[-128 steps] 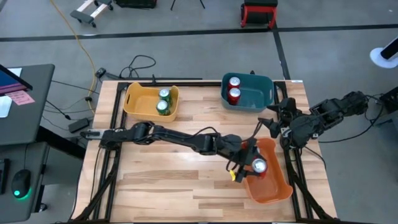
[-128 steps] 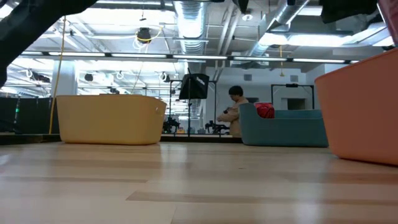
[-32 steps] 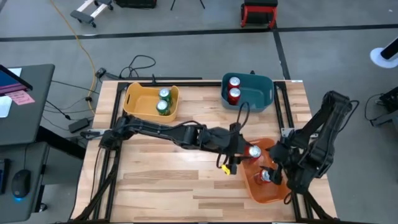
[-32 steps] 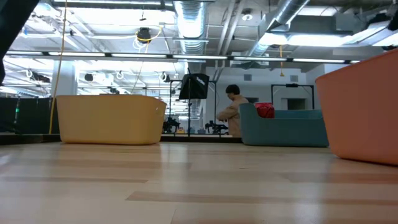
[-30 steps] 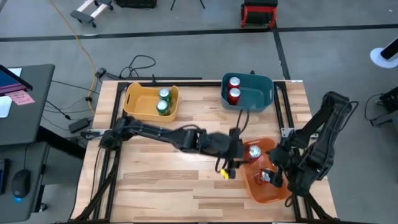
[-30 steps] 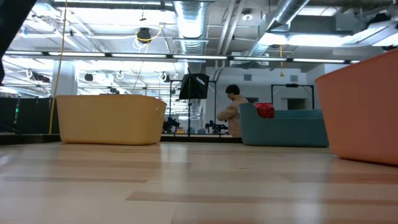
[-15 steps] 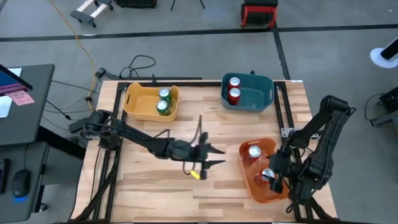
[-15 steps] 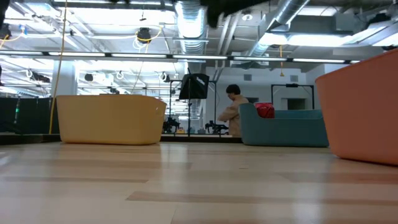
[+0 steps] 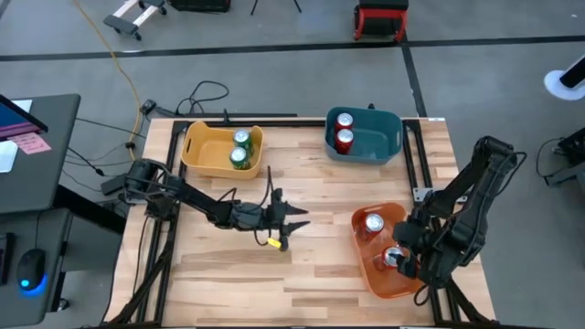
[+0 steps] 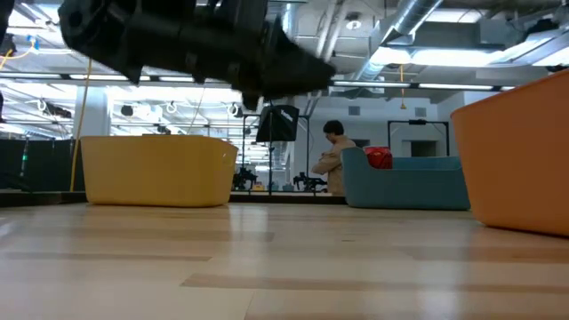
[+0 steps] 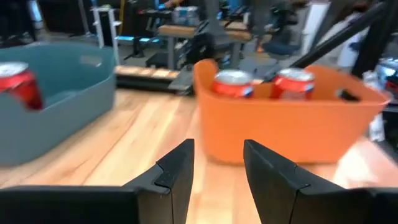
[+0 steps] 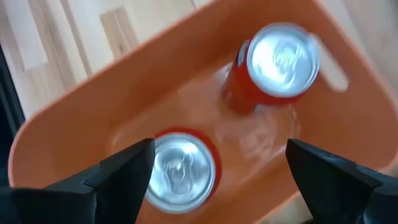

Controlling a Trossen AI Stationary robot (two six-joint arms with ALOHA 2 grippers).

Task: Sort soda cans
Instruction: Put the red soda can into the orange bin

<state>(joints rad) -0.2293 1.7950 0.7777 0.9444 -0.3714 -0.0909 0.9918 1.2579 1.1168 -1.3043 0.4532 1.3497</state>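
Observation:
Two red soda cans point(image 9: 373, 224) point(image 9: 393, 259) stand upright in the orange bin point(image 9: 416, 283); the left wrist view shows their tops point(image 11: 233, 83) point(image 11: 292, 81) above the bin's wall point(image 11: 286, 127). Two more red cans point(image 9: 344, 121) point(image 9: 344, 140) stand in the teal bin point(image 9: 388, 123). Two green cans point(image 9: 241, 138) point(image 9: 239, 157) stand in the yellow bin point(image 9: 201, 151). My left gripper point(image 9: 291, 222) is open over bare table, left of the orange bin. My right gripper point(image 12: 227, 180) hangs open above the orange bin, over the nearer can point(image 12: 180, 171); I see no touch.
The three bins sit on a wooden table point(image 9: 274, 274): yellow at the far left, teal at the far right, orange at the near right. In the low view my left arm point(image 10: 178, 40) fills the upper left. A person point(image 10: 333, 160) stands in the room behind.
My left gripper has let go of a red can, which now stands in the orange bin's far part. The gripper has then drawn back toward the table's left, to the table's middle, with its fingers open. My right gripper has moved down over the orange bin.

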